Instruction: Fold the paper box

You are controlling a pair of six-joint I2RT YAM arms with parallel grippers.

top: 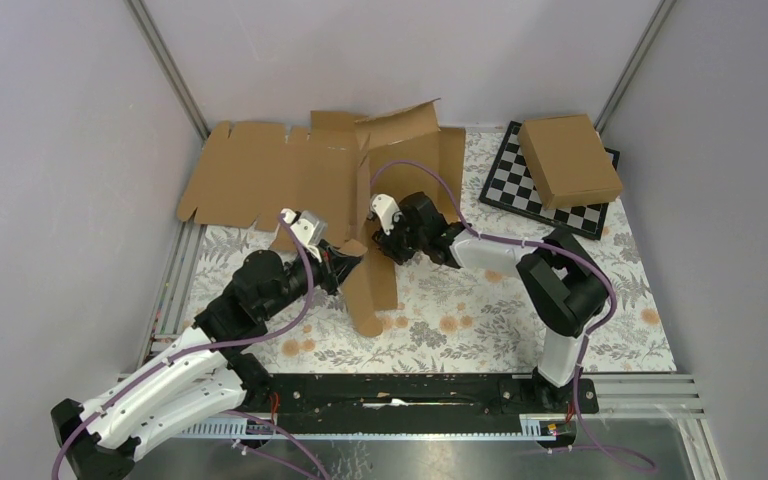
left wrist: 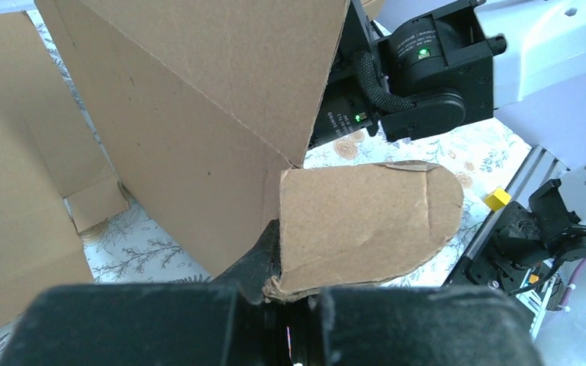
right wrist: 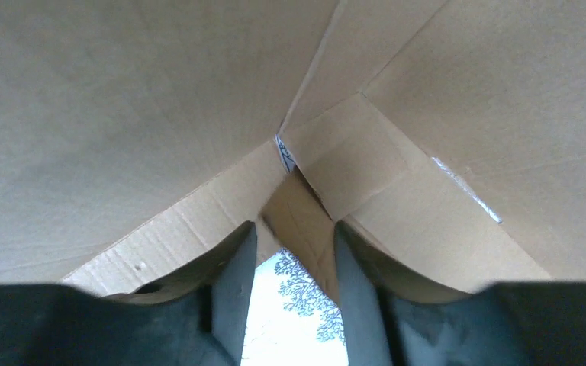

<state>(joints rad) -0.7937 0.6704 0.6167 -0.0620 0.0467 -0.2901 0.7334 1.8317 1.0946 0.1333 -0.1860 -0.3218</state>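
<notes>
- Pinching hard, the left gripper [left wrist: 278, 274] has its jaws pressed together on a rounded flap [left wrist: 366, 221] of the paper box [top: 405, 140]; the wrist view shows that flap sticking out of the fingers toward the right of the frame.
- From above, the paper box sits in the upper middle of the frame, half raised: one panel stands up at the back, and a long strip runs down toward the centre of the floral tablecloth [top: 460, 310].
- Over on the right arm, the right gripper [right wrist: 294, 229] is over the cardboard, and its camera sees brown panels filling nearly the whole frame.
- Its jaws stand spread a little, with a sliver of flower print showing between the two dark fingers [right wrist: 233, 282].
- A folded corner of cardboard dips into that gap near the fingertips, lying closer to the finger on the right of the frame; I cannot tell whether it touches.
- Both grippers meet near the middle of the overhead frame, close together at the box's lower part.
- Upper left of the overhead frame: a wide flat cardboard sheet [top: 250, 170] with notched edges, lying beside the box.
- Upper right: a chessboard [top: 505, 185], with a closed brown box [top: 570, 158] resting on it, well apart from the left arm.
</notes>
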